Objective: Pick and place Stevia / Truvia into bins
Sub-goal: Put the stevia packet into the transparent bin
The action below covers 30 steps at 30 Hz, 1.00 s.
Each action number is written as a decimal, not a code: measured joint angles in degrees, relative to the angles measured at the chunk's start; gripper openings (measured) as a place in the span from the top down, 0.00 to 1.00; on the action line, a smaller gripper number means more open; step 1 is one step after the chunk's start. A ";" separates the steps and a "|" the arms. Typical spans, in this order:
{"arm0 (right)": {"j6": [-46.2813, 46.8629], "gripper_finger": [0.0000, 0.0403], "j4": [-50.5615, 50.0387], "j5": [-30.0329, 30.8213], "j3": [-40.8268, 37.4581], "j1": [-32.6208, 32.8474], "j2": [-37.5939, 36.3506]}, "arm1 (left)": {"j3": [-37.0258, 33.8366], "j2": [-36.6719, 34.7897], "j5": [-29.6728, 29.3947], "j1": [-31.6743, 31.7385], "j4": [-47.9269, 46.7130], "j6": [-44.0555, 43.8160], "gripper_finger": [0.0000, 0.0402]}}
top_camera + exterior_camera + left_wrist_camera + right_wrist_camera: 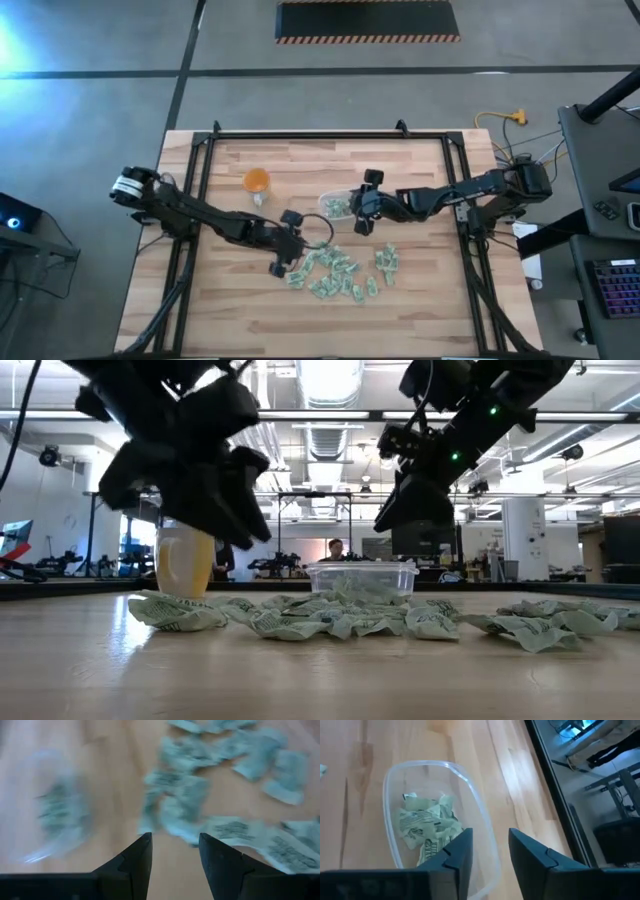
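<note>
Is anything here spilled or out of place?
Nothing looks wrong. The green-and-white packets lie in a loose, crumpled heap on the table by design, a few already in the clear tub.

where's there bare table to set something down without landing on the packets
Bare wood runs along the near edge of the table, below the packets, and on the far strip beyond the orange round object and clear tub. The right side, under the right arm, is also bare. The middle is crowded: scattered packets, left gripper over their left end, right gripper by the tub.
</note>
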 joint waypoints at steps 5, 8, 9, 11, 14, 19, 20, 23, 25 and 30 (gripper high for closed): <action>2.09 0.68 -4.27 -0.05 -0.02 2.70 -3.51 | 1.74 4.89 1.12 0.32 2.73 2.94 0.64; 3.27 0.69 -6.29 0.02 -0.02 4.47 -5.78 | 2.90 6.80 2.14 0.73 2.78 2.97 0.64; 3.65 0.69 -6.80 -0.05 -0.02 5.02 -6.59 | 3.30 7.28 2.98 0.89 3.00 2.97 0.64; 4.03 0.70 -7.43 -0.05 -0.04 6.16 -7.65 | 3.80 8.04 3.57 1.29 3.32 2.93 0.64; 4.18 0.72 -7.59 -0.04 -0.09 7.49 -9.34 | 4.62 9.76 3.83 2.22 3.37 2.38 0.64; 4.38 0.74 -7.55 -0.07 -0.15 9.44 -10.99 | 6.22 13.02 6.93 4.19 3.30 -0.29 0.64; 4.38 0.75 -7.83 -0.07 -0.20 9.70 -11.26 | 6.51 13.58 8.13 4.60 3.26 -0.80 0.64; 4.36 0.76 -7.89 -0.02 -0.22 10.38 -11.41 | 6.92 14.63 10.94 5.58 2.92 -2.12 0.66; 4.38 0.77 -8.46 -0.06 -0.22 10.63 -11.50 | 6.95 14.64 11.80 6.05 2.61 -2.96 0.70; 5.01 0.79 -9.47 -0.02 -0.26 10.61 -11.15 | 6.95 14.01 12.50 6.36 0.72 -2.55 0.84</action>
